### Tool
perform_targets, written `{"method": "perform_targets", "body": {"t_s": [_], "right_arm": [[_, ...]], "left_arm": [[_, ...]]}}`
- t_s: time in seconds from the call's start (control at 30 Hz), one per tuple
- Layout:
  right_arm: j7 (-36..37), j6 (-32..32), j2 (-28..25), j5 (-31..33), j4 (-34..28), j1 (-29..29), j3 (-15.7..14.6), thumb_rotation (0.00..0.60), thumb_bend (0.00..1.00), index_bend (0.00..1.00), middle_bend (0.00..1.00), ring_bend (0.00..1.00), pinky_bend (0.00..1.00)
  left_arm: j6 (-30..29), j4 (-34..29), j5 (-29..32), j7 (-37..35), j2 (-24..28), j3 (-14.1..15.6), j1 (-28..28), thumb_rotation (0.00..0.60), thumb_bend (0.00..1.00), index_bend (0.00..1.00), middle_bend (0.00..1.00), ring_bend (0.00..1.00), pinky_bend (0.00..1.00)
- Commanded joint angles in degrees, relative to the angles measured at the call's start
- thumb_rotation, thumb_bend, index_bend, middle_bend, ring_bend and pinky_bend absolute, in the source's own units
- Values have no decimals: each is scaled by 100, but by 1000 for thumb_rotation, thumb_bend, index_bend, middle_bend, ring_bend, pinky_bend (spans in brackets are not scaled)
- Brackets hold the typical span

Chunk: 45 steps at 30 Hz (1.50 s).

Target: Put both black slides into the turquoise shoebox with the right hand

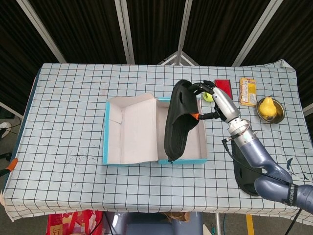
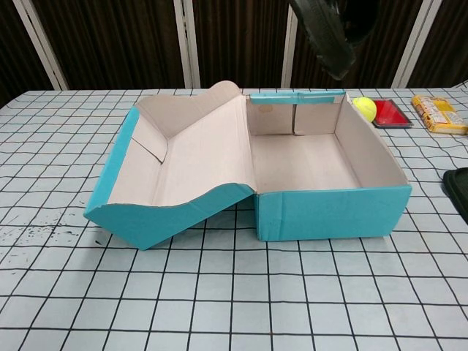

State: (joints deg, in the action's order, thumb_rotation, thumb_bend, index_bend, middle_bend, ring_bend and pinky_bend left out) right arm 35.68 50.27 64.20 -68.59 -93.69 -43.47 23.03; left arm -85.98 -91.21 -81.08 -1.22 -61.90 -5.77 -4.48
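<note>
- The right hand (image 1: 211, 100) holds one black slide (image 1: 179, 119) by its strap end, with the fingers curled around the upper part of the slide.
- This held slide hangs in the air above the turquoise shoebox (image 1: 201, 127); in the head view it lies over the open compartment, with its heel end pointing to the near wall.
- In the chest view only the low end of the held slide (image 2: 325, 33) shows at the top edge, well above the shoebox (image 2: 333, 212), not touching it.
- The second black slide (image 1: 244, 171) lies flat on the checkered tablecloth (image 1: 68, 107), to the right of the box and partly hidden under the right forearm.
- The shoebox is open, its lid (image 1: 131, 129) folded out to the left, and the inside is bare cardboard.
- A tennis ball (image 2: 365, 108), a red flat object (image 1: 223, 86), a yellow packet (image 1: 247, 91) and a pear in a bowl (image 1: 269, 108) stand behind and right of the box.
- The left hand shows only at the left edge of the head view.
</note>
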Motion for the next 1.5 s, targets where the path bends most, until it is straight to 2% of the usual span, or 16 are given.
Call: {"method": "perform_targets", "body": {"t_s": [0.03,0.3,0.57,0.87,1.23,1.5], "right_arm": [[413,612,642,-621,662,82,-52,600,290,327,523,420,67],[1240,1475,1434,-1367,1756,83,-211,600,313,332,523,420,67],[1883,2089,2012,-1650,2632,147,-378,600,320,356,523,420,67],[1725,2292,2559,-1727,3455,76,-555,600,319,381,523,420,67],[988,2425,2996,-1773,4019,-80,-648,600,319,389,523,420,67],[886,2438,3387,-1685,4485,-188,-645,600,319,395,523,420,67]], "left_arm": [[7,-3,7,48,-17,2,-6,600,346,0,0,0,0],[133,12,158,308,-109,-23,-67,600,346,0,0,0,0],[258,30,262,517,-196,-28,-132,600,346,0,0,0,0],[291,16,266,563,-219,-19,-157,600,346,0,0,0,0],[341,47,287,551,-232,-12,-182,600,346,0,0,0,0],[377,69,306,560,-244,-8,-199,600,346,0,0,0,0]]}}
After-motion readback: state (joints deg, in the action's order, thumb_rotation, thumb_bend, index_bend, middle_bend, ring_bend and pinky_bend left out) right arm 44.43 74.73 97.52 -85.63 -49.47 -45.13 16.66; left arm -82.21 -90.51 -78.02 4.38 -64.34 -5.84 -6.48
